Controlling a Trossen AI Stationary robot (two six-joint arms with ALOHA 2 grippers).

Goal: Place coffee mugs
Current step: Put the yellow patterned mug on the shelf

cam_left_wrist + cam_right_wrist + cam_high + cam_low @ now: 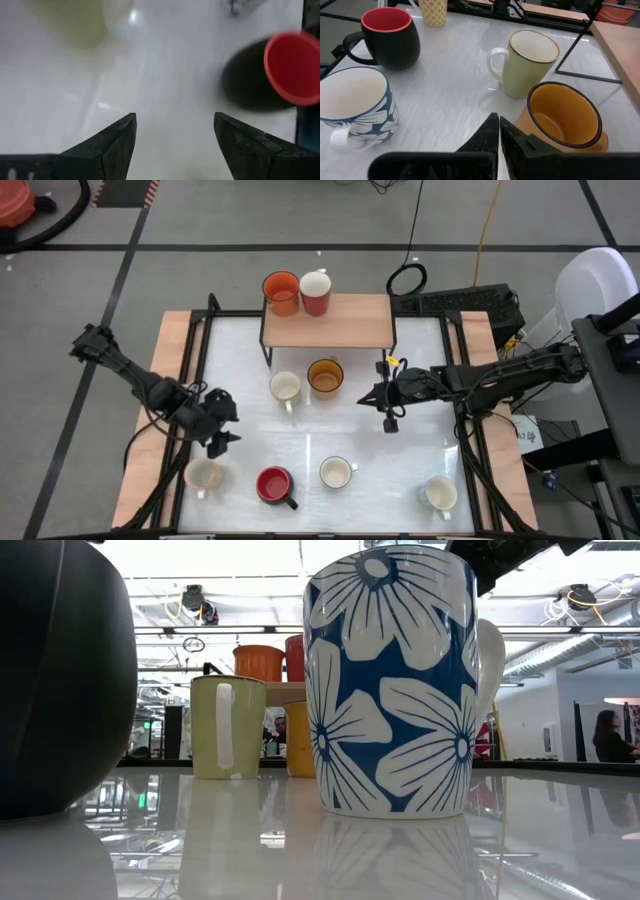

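We see the left pincer (222, 423) at the lower left of the high view, released, its two dark fingers (112, 145) spread over bare counter (420, 380) and grasping nothing. Just below it stands a pale mug (204, 476), and to the right of that a red-lined dark mug (274, 484), which also shows at the right edge of the left wrist view.

The right pincer (388, 402) sits right of centre, clenched with its fingers pressed together and empty. Left of it are the amber mug (325, 376) and a cream mug (285, 388), close beside each other in front of a small wooden shelf (345, 328). On the shelf's left end an orange mug (281, 292) and a red mug (315, 291) stand touching.

Lower centre we find the blue-flowered mug (336, 472), which fills the middle of the low view, and at the lower right a white mug (439, 494).
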